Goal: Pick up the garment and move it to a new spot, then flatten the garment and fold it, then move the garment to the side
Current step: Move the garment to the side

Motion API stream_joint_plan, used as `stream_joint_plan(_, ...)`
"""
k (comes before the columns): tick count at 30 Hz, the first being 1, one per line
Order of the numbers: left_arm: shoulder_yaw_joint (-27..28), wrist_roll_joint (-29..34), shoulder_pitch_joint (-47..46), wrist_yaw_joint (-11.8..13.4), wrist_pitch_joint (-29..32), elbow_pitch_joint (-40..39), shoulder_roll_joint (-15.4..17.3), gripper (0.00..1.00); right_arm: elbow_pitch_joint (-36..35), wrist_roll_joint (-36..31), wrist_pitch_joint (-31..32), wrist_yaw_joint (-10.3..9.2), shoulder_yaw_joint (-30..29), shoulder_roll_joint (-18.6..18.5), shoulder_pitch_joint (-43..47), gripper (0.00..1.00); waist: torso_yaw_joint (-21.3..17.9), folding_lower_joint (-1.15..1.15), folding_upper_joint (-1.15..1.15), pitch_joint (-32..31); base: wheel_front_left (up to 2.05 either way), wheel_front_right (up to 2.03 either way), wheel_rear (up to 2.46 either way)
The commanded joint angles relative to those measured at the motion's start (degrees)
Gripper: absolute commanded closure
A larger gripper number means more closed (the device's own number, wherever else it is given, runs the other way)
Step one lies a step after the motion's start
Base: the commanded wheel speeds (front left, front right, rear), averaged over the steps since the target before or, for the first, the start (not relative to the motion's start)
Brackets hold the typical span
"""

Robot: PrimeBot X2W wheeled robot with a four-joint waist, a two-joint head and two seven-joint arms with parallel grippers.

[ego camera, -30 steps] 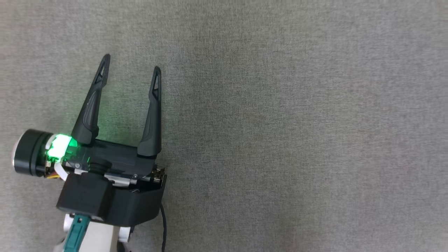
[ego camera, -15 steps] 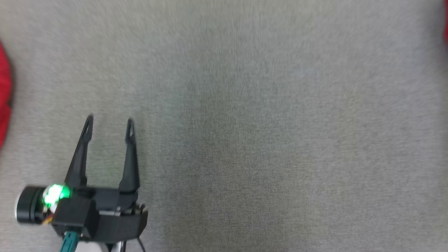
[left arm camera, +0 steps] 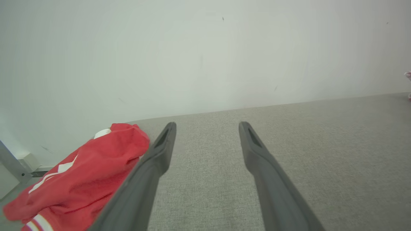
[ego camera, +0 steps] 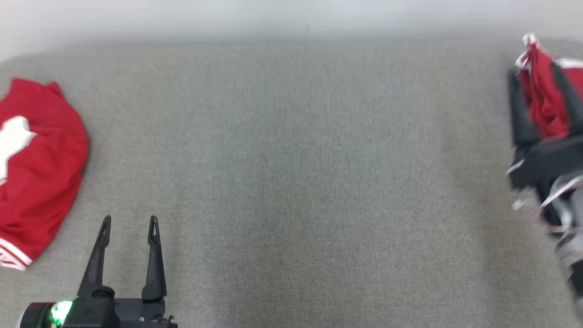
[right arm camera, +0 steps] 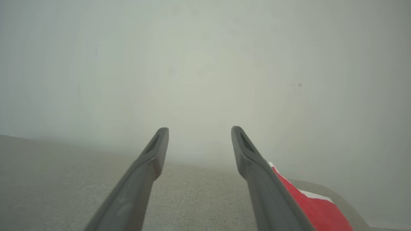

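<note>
Bare lab-like test bench: grey cloth tabletop (ego camera: 291, 182), blank white wall (ego camera: 291, 18).

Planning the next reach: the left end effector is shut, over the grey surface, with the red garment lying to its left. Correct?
Not quite. The left end effector is open, not shut: the left wrist view shows its two fingers well apart with nothing between them. The rest stands: it is over the grey surface, and the red garment lies to its left.

The left gripper (ego camera: 130, 222) has two long, dark, tapering fingers (ego camera: 155, 259) with slotted tips and a green light (ego camera: 60, 312); the black right gripper (ego camera: 537, 75) carries pale cables (ego camera: 560, 187).
</note>
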Motion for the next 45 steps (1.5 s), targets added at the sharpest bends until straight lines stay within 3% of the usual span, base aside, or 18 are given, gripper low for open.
stream_joint_plan(1, 0.18, 0.02, 0.96, -0.20, -0.19, 0.15, -0.33, 0.00, -0.73, -0.60, -0.41, -0.16, -0.55, 1.19, 1.82, 0.00, 0.86, 0.02, 0.02, -3.91, 0.00, 0.00, 0.00)
stream_joint_plan(9, 1.40, 0.29, 2.74, -1.20, -0.19, 1.97, -0.97, 0.00, -5.28, -2.43, -1.34, -0.16, -4.11, 8.91, 13.61, 0.00, 1.92, 0.02, 0.02, -6.91, 0.00, 0.00, 0.00)
stream_joint_plan(27, 3.68, 0.94, 5.30, -2.89, -0.19, 5.30, -1.44, 0.00, -12.56, -6.34, -2.91, -0.16, -10.69, 21.21, 33.60, 0.00, 2.21, 0.02, 0.02, -10.50, 0.00, 0.00, 0.00)
stream_joint_plan(45, 4.03, 1.25, 5.46, -4.37, -0.19, 9.28, -1.40, 0.00, -16.89, -8.15, -2.88, -0.16, -13.49, 25.44, 40.66, 0.00, 1.22, 0.02, 0.02, -12.88, 0.00, 0.00, 0.00)
